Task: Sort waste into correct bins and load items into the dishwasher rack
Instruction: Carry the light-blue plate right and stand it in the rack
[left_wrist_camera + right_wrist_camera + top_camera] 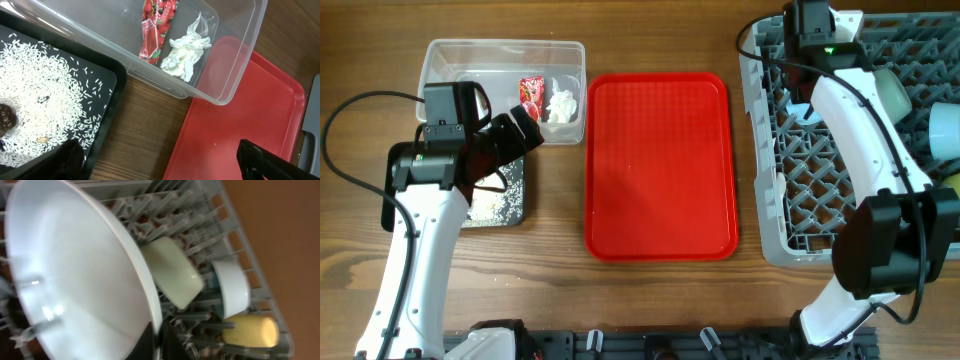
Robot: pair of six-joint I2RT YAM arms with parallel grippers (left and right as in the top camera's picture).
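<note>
Grey plastic pegs of the dishwasher rack surround a light blue plate standing on edge at the right side of the desk. The dark fingers of the right tool sit on either side of the plate's rim, and it cannot be told whether they pinch it or have let go. Just beside the plate, a pale green bowl leans on its side among the pegs. Next to that are a light blue bowl and a small yellow cup lying on its side. At the far left, a clear tub holds a red snack wrapper with a crumpled white tissue to its right. A black tray sits against the tub's near side, strewn with whitish food scraps and a brown bit at its edge. The left tool hangs released, fingers spread wide and grasping nothing, over the corner where tub and black tray meet. A red serving tray lies between the bins and the rack.
</note>
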